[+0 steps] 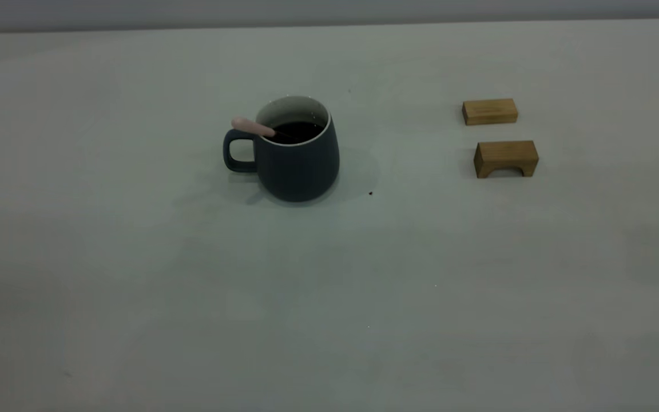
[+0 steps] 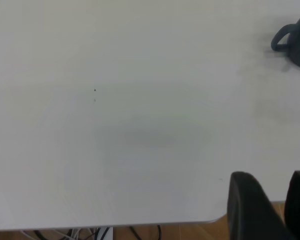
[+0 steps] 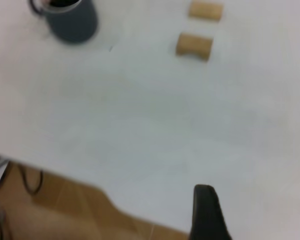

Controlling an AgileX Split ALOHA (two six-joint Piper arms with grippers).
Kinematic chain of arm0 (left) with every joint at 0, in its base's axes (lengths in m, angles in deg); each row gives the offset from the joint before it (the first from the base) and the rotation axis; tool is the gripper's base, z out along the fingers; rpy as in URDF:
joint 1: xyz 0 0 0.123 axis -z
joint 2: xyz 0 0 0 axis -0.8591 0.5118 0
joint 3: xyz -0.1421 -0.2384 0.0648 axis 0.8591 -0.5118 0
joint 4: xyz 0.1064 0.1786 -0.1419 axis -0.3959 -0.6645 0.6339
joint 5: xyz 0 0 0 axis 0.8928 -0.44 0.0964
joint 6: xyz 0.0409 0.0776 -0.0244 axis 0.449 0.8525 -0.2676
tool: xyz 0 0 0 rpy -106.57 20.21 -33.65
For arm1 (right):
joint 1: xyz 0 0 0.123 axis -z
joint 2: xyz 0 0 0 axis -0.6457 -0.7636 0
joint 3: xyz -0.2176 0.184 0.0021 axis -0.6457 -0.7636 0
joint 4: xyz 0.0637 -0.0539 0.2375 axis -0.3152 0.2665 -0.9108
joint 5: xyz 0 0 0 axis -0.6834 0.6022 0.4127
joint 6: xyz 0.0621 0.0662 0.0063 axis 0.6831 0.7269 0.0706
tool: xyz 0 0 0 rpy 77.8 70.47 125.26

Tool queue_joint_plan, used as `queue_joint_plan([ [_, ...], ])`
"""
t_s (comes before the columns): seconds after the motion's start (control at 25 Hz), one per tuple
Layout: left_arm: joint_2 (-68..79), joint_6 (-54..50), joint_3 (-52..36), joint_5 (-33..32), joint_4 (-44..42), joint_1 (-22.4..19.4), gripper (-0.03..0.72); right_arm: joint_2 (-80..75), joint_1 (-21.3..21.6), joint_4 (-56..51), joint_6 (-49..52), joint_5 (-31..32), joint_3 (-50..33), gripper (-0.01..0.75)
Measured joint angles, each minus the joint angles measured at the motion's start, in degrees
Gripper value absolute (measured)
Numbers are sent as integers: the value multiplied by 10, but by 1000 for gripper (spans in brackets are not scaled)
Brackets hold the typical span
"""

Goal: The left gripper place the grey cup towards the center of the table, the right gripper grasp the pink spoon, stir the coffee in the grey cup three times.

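exterior view: the grey cup [image 1: 298,150] stands upright near the middle of the table [image 1: 329,297], handle toward the left side. the pink spoon [image 1: 254,127] already lies in it, its pale handle resting on the rim just above the cup handle and sticking out to the left, the metal end down in the coffee [image 1: 300,131]. its long axis runs from rim-left down into the cup. two tan wooden blocks [image 1: 489,111] sit close together on the right, one a plain bar, the other [image 1: 505,158] with an arch cut under it. neither arm shows here.

left wrist view: the left gripper [image 2: 272,205] hangs over the table's near edge, fingers a little apart with nothing between them. the cup, handle facing this way, is far off at the frame's edge [image 2: 296,39].

right wrist view: only one finger of the right gripper [image 3: 208,212] shows, so i cannot tell how it stands. the cup [image 3: 70,19] lies well away across bare table, the blocks [image 3: 194,46] off to one side.

judging by this, both arms are pulled back; the spoon handle points toward the left arm's side, so the right arm would have to reach across the cup for it.
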Motion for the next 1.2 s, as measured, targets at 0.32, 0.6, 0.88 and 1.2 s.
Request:
queue_joint_plan([
  [0.32,0,0,0,0,0,0,247,39,1,103,98,-12,-18,547],
  [0.6,0,0,0,0,0,0,247,62,14,125,139,-11,-25,547],
  [0.88,0,0,0,0,0,0,247,93,30,128,139,-9,-29,547],
  [1.2,0,1,0,0,0,0,247,93,30,125,139,-9,-29,547],
])
